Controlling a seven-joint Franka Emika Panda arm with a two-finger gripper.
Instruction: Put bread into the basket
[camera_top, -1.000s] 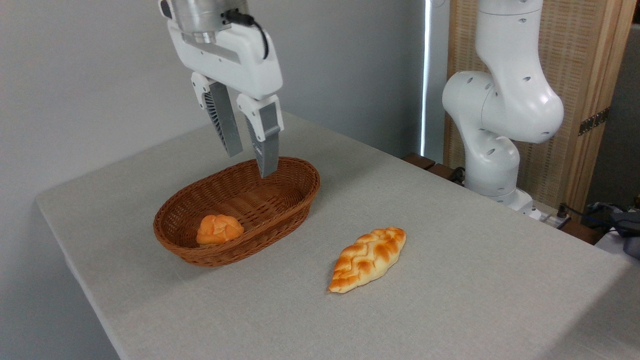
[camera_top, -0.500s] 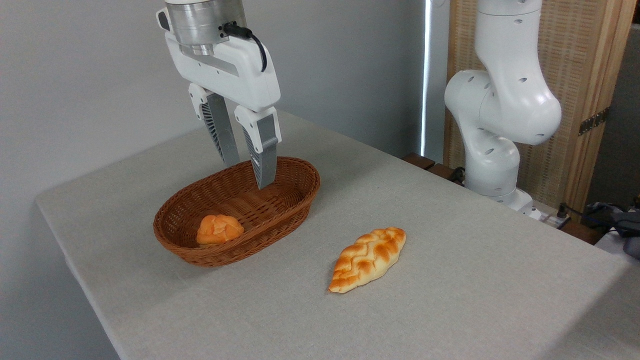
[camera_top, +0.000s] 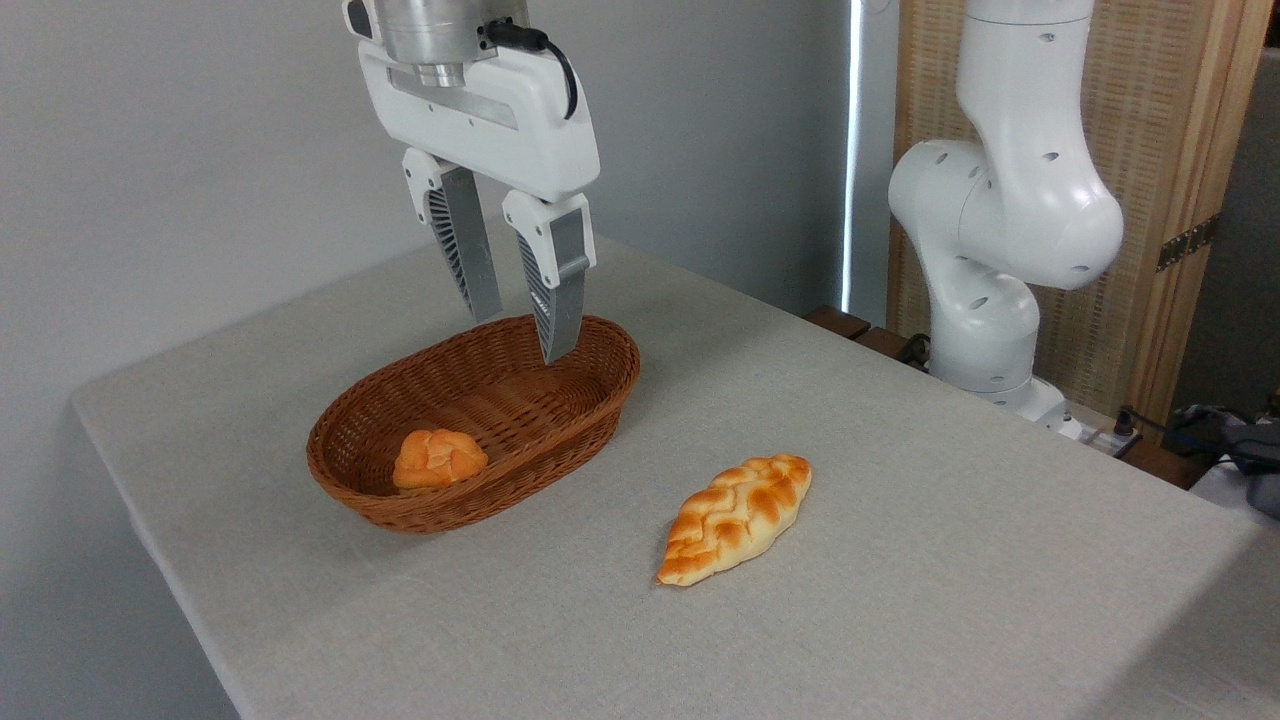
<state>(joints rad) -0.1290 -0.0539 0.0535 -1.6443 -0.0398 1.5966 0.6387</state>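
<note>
The bread, a small round bun with an orange-golden top, lies inside the basket, at the end of it that is nearer to the camera and to the left. It touches the basket floor and leans close to the woven wall there. The basket is oval, brown wicker, and stands on the table, which is covered with a light grey cloth.

The claw hangs above the far right end of the basket. Its 2 fingers point down and stand apart, with nothing between them. The tips are near the far rim, but above it, not inside the basket.

A longer braided loaf lies on the table to the right of the basket, well apart from it.
</note>
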